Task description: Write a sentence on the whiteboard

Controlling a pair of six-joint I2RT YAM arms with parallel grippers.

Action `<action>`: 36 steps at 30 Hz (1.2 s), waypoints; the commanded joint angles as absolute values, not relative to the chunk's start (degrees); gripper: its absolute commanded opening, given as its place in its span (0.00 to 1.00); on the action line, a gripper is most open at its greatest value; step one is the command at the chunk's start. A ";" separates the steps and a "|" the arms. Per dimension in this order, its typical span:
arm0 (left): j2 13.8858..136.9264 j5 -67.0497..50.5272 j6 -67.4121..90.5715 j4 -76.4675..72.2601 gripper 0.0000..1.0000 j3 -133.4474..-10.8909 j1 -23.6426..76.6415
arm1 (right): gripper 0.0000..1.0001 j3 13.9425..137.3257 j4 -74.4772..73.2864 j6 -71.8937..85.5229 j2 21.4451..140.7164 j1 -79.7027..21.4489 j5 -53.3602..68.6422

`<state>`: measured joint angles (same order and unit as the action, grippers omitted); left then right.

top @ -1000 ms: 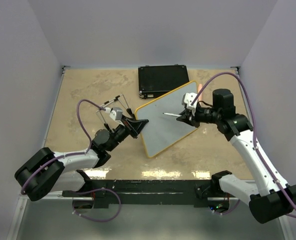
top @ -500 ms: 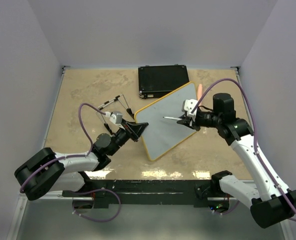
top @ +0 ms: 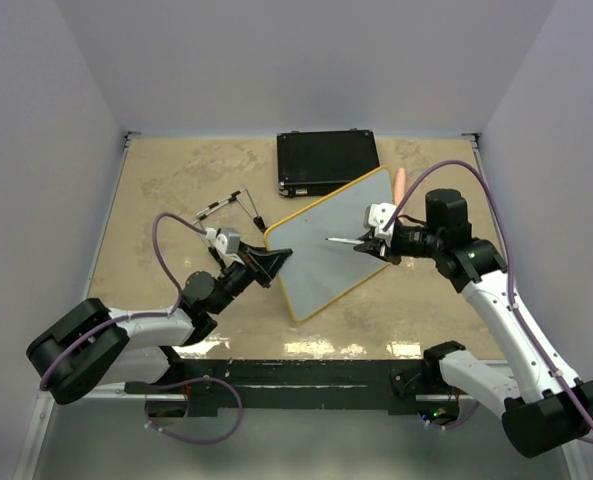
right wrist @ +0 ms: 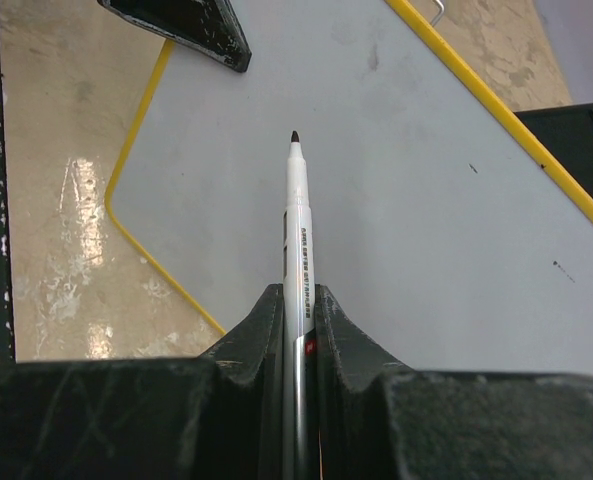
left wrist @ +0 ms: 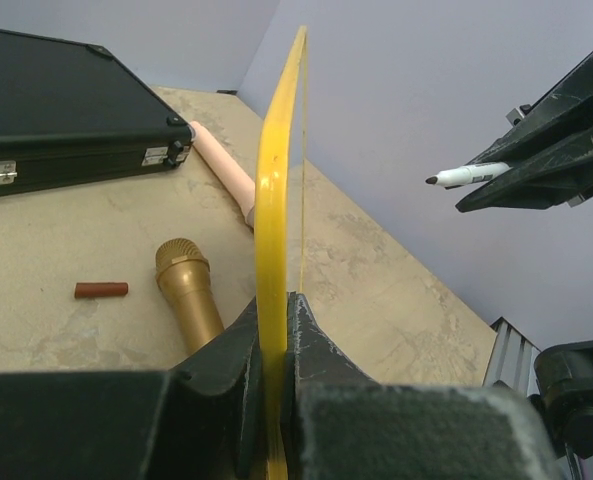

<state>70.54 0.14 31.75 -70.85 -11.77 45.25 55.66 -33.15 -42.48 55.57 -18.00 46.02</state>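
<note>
**A:** Start nearest the bases. What has the whiteboard (top: pixel 321 272)?

**B:** The left gripper (top: pixel 269 262) is pinched on the yellow frame at the whiteboard's left corner. The board looks propped up off the table by that one clamp. Its grey face shows a few specks and no writing.

**A:** And over its face?

**B:** The right gripper (right wrist: pixel 296 300) is pressed tight on a marker (right wrist: pixel 297 215), cap off. The tip is over the middle of the whiteboard and apart from it.

**A:** What worries you?

**B:** A single corner grip. I judge that pen pressure far from that corner could pivot or slip the whiteboard, smearing the strokes. Pressing hard could also push the marker back through the fingers.

**A:** Anything beyond?

**B:** A gold microphone (left wrist: pixel 188 290) lies under the whiteboard, and a black case (top: pixel 326 160) sits past its far edge. A dropped board would land on them.
</note>
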 commanded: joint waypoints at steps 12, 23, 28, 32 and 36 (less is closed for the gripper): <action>74.18 -16.59 26.02 -76.99 0.00 -11.77 33.85 | 0.00 55.55 -33.13 -44.38 54.14 -18.19 49.66; 77.52 -23.03 28.82 -77.26 0.00 -15.99 31.73 | 0.00 57.47 -31.02 -42.45 57.30 -18.28 44.75; 76.56 -20.31 34.27 -75.94 0.00 -15.56 33.83 | 0.00 63.01 -32.18 -40.88 60.64 -20.29 42.72; 75.85 -16.79 36.64 -76.37 0.00 -13.81 34.98 | 0.00 61.97 -28.13 -36.66 60.29 -25.39 39.56; 75.32 -13.89 37.62 -77.43 0.00 -12.83 35.86 | 0.00 60.91 -24.88 -33.75 60.64 -28.47 38.15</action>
